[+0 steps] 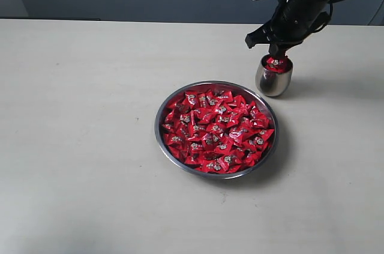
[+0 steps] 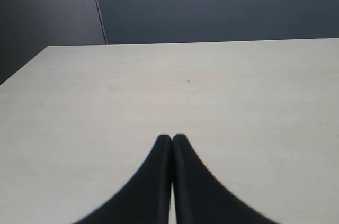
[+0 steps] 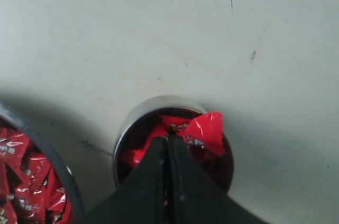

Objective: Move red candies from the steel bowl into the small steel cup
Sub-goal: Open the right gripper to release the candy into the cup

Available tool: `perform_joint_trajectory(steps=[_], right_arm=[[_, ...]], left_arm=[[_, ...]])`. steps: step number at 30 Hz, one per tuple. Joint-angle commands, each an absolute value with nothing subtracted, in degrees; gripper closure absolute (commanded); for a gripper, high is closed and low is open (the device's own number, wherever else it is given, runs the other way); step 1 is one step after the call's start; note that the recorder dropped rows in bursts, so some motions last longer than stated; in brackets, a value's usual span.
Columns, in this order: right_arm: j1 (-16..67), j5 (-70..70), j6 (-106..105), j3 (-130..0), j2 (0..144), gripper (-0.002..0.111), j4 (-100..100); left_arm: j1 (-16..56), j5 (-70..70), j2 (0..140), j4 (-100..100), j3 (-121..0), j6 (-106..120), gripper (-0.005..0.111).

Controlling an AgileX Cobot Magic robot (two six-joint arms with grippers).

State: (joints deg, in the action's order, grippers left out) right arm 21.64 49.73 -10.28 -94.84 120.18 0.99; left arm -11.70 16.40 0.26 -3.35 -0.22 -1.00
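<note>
Right tool (image 3: 169,139): pressed together over small rounded steel cup (image 1: 271,83), seemingly to deliver the shiny red candy (image 3: 205,128) at its tip.
Left tool (image 2: 171,139): pressed together, idle.

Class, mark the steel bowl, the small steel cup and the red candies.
steel bowl (image 1: 156,128): exterior view, left rim.
small steel cup (image 1: 273,83): exterior view, outer wall.
red candies (image 1: 216,129): exterior view, heap's middle.

No legible text, brand or number is coming through for me in any of the three views. The small square candies in shiny red wrappers (image 1: 216,133), heaped in the wide shallow steel bowl (image 1: 161,123), are showing small silver-white marks. I am finding these too small and blurred to read, even close up in the right wrist view.
</note>
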Motion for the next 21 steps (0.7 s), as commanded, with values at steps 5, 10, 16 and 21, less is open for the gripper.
perform_joint_trajectory(steps=[5,10,16,21], right_arm=[[21.34,49.29,-10.26,-95.12,119.61,0.109,1.77],[21.34,49.29,-10.26,-95.12,119.61,0.095,1.67],[21.34,49.29,-10.26,-95.12,119.61,0.084,1.67],[21.34,49.40,-10.26,-95.12,119.61,0.084,1.67]], left_arm=[[-11.27,16.30,0.00,-3.67,0.00,-1.15,0.106],[-11.27,16.30,0.00,-3.67,0.00,-1.15,0.106],[-11.27,16.30,0.00,-3.67,0.00,-1.15,0.106],[-11.27,16.30,0.00,-3.67,0.00,-1.15,0.106]])
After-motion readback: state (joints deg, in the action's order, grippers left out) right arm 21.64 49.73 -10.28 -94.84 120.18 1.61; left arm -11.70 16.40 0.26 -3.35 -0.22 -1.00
